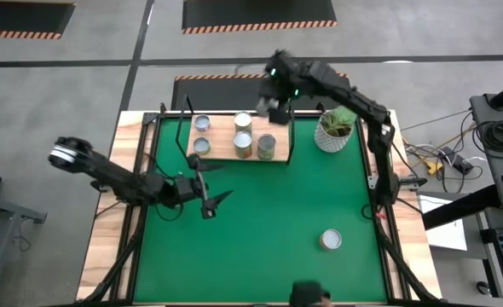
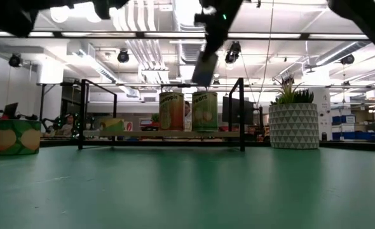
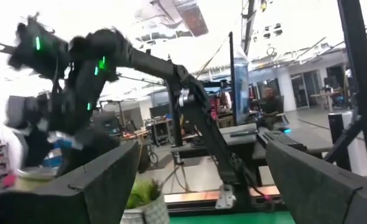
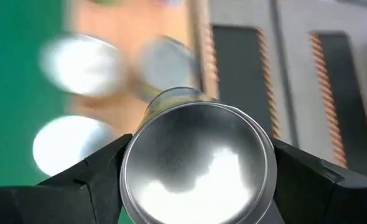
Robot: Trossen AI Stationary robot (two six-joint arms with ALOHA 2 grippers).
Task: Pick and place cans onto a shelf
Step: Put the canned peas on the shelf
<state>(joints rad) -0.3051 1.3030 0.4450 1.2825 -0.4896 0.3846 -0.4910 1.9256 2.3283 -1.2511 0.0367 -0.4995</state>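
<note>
Motion blur smears the right gripper (image 1: 277, 109) above the shelf's (image 1: 222, 147) back edge, yet its wrist view shows its fingers clamped on a can (image 4: 196, 165). Five cans (image 1: 243, 147) stand on the shelf; another (image 1: 331, 240) sits near the mat's (image 1: 260, 222) front right corner. The left gripper (image 1: 211, 191) hovers with jaws spread, holding nothing, by the shelf's front edge.

a light-wood table (image 1: 106, 247) carries a green mat (image 1: 260, 230) covering most of its top. on the mat at twelve o'clock stands the shelf (image 1: 222, 152), a wooden board with black end frames, holding five cans (image 1: 243, 146). at about one o'clock on the mat sits a white pot with a plant (image 1: 334, 130). a lone can (image 1: 331, 240) stands at four o'clock.
</note>
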